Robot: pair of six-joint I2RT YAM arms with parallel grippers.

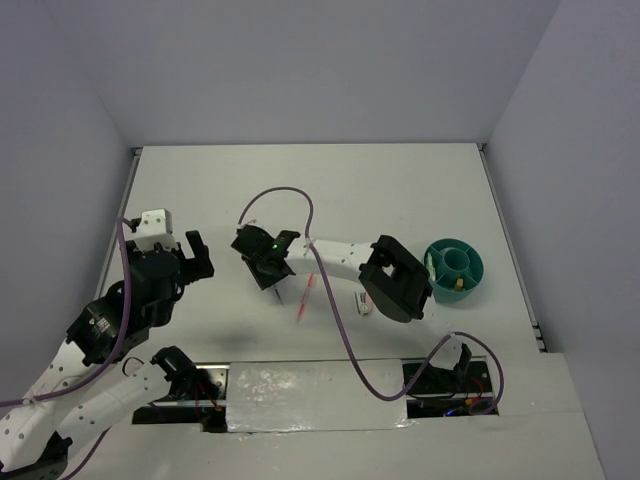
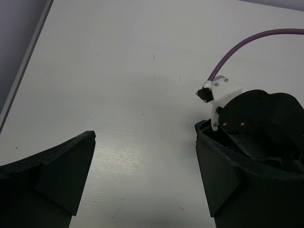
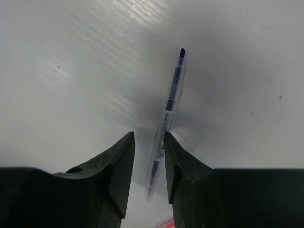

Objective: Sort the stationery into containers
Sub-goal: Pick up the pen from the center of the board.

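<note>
My right claw [image 3: 148, 136] hangs low over the middle of the white surface [image 1: 400, 190], its two fingers [image 3: 118, 175] straddling a thin clear pen [image 3: 174, 88] with dark blue ink. The pen lies flat on the surface and runs between the fingertips. Its lower end sits down in the gap and its upper half reaches well past the tips. In the wrist camera's view it rests against the inner edge of the right-hand finger, while a strip of surface shows between it and the other finger. The claw stands partly open, narrowed around the pen but not clamped on it.

From above, a pink-red pen [image 1: 305, 298] lies on the surface just beside this claw, on the side toward my bases. A small white-and-pink piece [image 1: 362, 305] sits near my right forearm. The round teal cup [image 1: 474, 285] stands well apart, toward the right edge of the surface, with a yellow-brown piece [image 1: 458, 284] showing at its near side. I cannot tell which compartment that piece is in.

My left claw [image 2: 145, 133] hovers over the left part of the surface, spread wide and holding nothing. Its camera catches my right wrist [image 2: 247, 118] and its purple cable [image 2: 256, 42] off to one side.
</note>
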